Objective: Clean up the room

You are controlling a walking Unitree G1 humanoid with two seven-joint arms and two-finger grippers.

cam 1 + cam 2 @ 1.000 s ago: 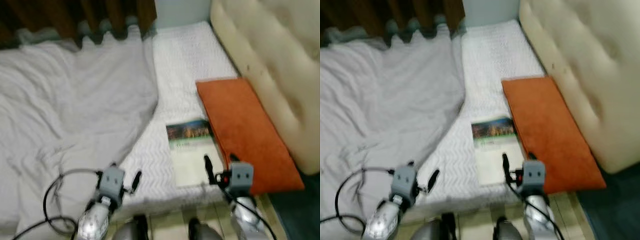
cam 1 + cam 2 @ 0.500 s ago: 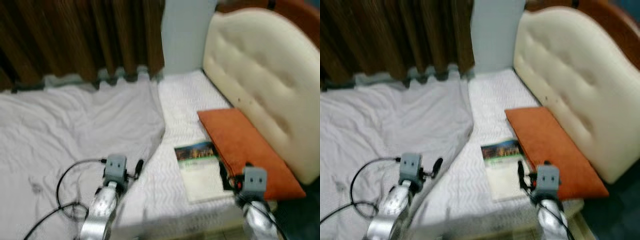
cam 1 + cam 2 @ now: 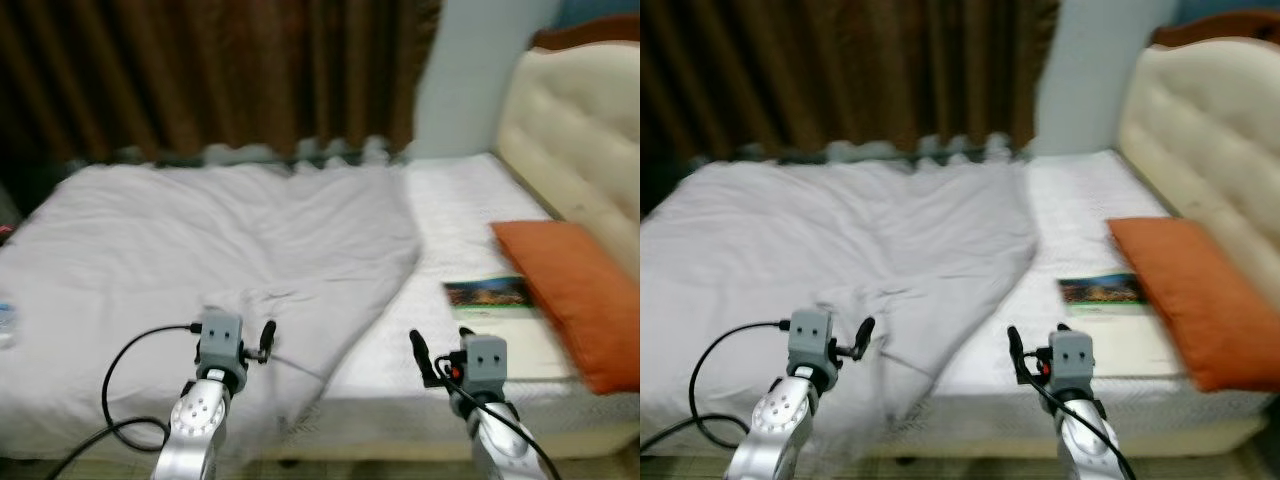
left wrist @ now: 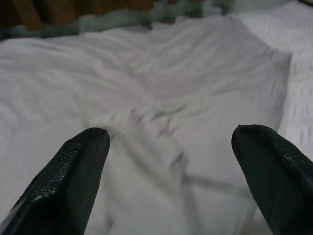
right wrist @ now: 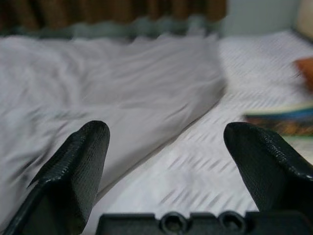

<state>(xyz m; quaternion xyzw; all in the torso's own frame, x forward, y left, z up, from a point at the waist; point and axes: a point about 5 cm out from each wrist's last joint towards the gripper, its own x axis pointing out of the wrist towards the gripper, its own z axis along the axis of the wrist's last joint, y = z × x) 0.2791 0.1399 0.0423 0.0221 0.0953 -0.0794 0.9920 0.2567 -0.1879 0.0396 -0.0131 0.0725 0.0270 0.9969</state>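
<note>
Left gripper: fingers spread wide, empty, raised over the rumpled grey sheet.
Right gripper: fingers apart, empty, at the bed's near edge above the white mattress cover.
Book: flat on the cover, ahead and right of the right gripper.
Orange pillow: just right of the book, beside the cream headboard.
Curtain: dark brown, behind the bed.

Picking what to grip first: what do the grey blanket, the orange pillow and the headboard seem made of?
The grey blanket looks like thin matte woven cloth: it creases softly. The orange pillow seems a napped, suede-like fabric, though blur leaves that open. The headboard looks like cream padded leather or vinyl, tufted with a slight sheen.
</note>
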